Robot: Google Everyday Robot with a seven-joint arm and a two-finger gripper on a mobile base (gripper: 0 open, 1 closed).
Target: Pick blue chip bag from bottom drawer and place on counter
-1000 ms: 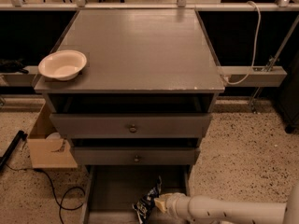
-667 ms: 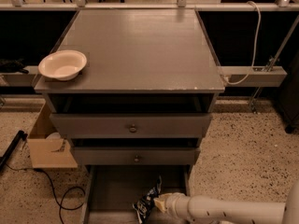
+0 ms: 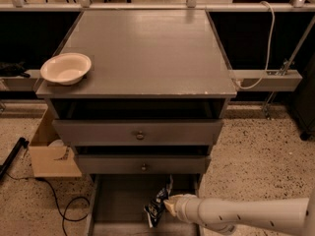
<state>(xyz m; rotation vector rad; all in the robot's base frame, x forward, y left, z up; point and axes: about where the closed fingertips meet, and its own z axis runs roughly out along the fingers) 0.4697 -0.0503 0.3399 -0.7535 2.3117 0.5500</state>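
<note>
The blue chip bag (image 3: 158,204), dark and crinkled with whitish edges, hangs tilted in my shut gripper above the floor of the open bottom drawer (image 3: 120,205), right of its middle. My gripper (image 3: 170,205) reaches in from the right on a white arm and grips the bag's right side. The counter (image 3: 147,50) is the broad grey cabinet top above.
A pale bowl (image 3: 66,68) sits at the counter's left front corner. Two knobbed drawers (image 3: 140,135) overhang the bottom drawer. A cardboard box (image 3: 51,151) and a black cable (image 3: 64,205) lie on the speckled floor at left. A white cable (image 3: 268,38) hangs at right.
</note>
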